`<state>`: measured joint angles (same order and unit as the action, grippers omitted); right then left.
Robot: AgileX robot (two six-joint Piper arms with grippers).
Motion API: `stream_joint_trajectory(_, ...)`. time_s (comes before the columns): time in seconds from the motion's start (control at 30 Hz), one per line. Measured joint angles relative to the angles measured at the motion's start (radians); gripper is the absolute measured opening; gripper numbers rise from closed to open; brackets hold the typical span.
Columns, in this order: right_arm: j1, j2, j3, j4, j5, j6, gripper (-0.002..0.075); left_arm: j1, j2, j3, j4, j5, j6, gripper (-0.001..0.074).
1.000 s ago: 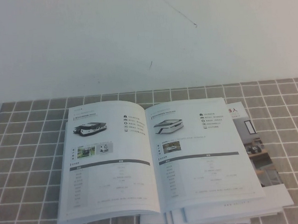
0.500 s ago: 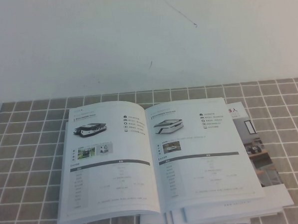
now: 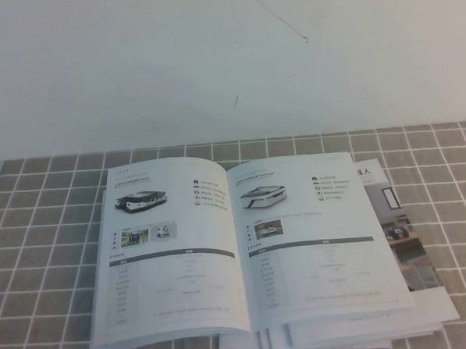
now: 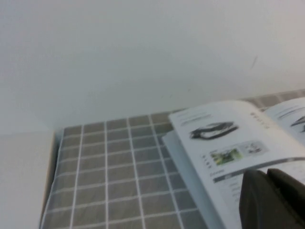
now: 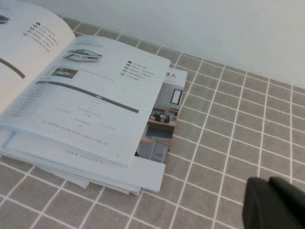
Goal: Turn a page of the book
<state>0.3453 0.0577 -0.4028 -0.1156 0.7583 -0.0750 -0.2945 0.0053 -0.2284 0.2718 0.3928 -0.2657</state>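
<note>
The book (image 3: 174,248) lies open and flat on the grey checked cloth, in the middle of the high view. Its left leaf shows a black four-wheeled rover (image 3: 141,201). The page (image 3: 319,248) is the right-hand leaf, lying flat, with a white vehicle photo and a spec table. Neither gripper shows in the high view. My left gripper (image 4: 267,175) hovers by the book's left leaf (image 4: 228,138), fingers together and empty. My right gripper (image 5: 269,182) is over bare cloth to the right of the page (image 5: 90,100), fingers together and empty.
Brochures with colour room photos (image 3: 400,236) lie stacked under the book and stick out at its right and front; they also show in the right wrist view (image 5: 159,119). A white wall (image 3: 212,66) rises behind the cloth. The cloth's left edge (image 4: 52,176) shows in the left wrist view.
</note>
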Motion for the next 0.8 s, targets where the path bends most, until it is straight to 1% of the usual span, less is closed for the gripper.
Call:
stream_joint_trajectory(0.17,0.0,0.0,0.0,0.002,0.0,0.0,-0.0001,0.138,-0.001,0.106,-0.049,0.002,-0.004,-0.0004)
stream_joint_trajectory(0.3,0.0,0.0,0.0,0.004,0.0,0.0,-0.0001,0.213,-0.001,0.205,-0.105,0.002,0.07,-0.0004)
stream_joint_trajectory(0.4,0.0,0.0,0.0,0.004,0.0,0.0,-0.0001,0.24,-0.001,0.234,-0.161,-0.015,0.096,-0.0004)
stream_joint_trajectory(0.53,0.0,0.0,0.0,0.004,0.002,0.0,-0.0001,0.25,-0.012,0.24,-0.203,-0.049,0.123,-0.0004)
stream_joint_trajectory(0.8,0.0,0.0,0.0,0.01,0.002,0.0,-0.0001,0.25,-0.018,0.24,-0.214,-0.05,0.144,-0.0004)
